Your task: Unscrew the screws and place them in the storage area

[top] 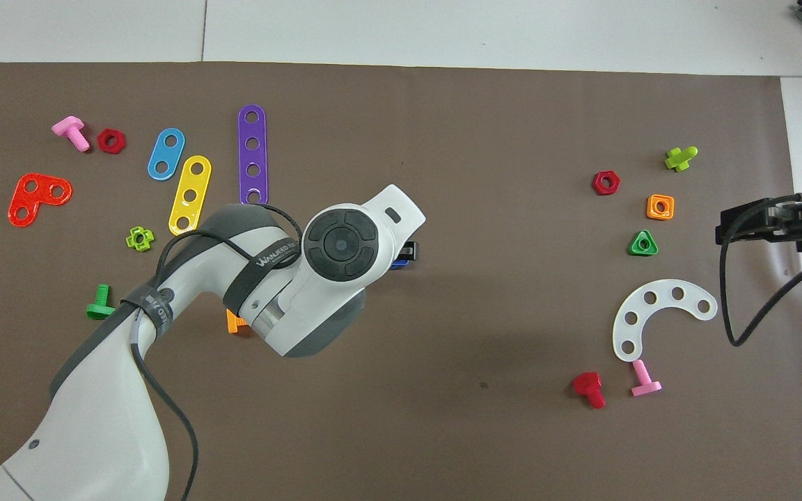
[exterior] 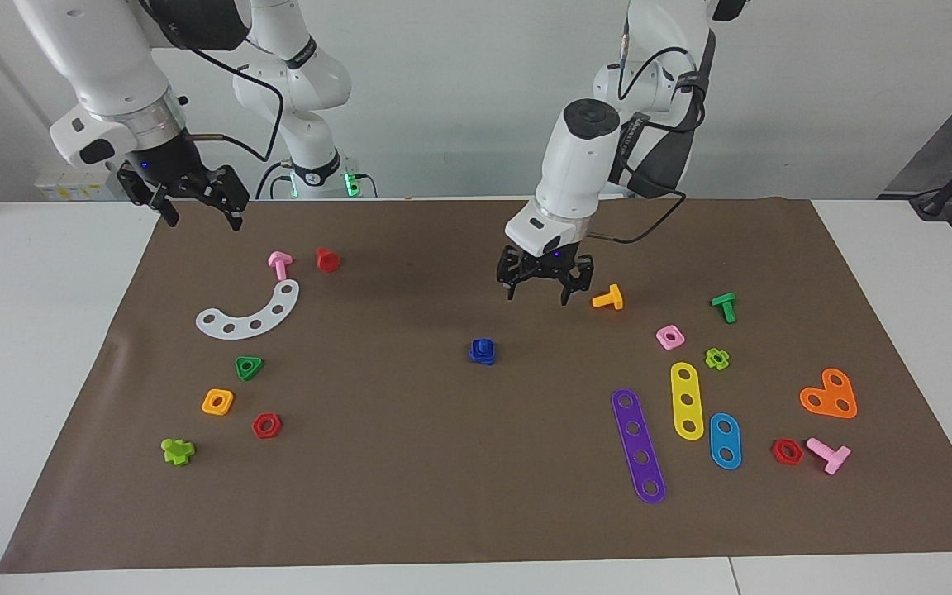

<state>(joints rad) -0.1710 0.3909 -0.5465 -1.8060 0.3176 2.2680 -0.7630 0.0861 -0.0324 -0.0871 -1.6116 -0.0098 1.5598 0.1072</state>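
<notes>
A small dark-blue screw (exterior: 483, 351) stands upright in the middle of the brown mat (exterior: 410, 496), apparently seated in a dark-blue nut. In the overhead view only a blue sliver (top: 399, 264) shows past the left arm's wrist. My left gripper (exterior: 537, 296) is open and empty, raised over the mat a little toward the robots from the screw and not touching it. My right gripper (exterior: 204, 221) is open and empty. It waits over the mat's edge at the right arm's end and shows in the overhead view (top: 728, 226) too.
At the right arm's end lie a white curved plate (exterior: 251, 314), pink (exterior: 279, 264) and red (exterior: 327, 259) bolts and several nuts. At the left arm's end lie an orange bolt (exterior: 608, 297), a green bolt (exterior: 725, 307), purple (exterior: 638, 446), yellow and blue plates, and an orange plate (exterior: 830, 395).
</notes>
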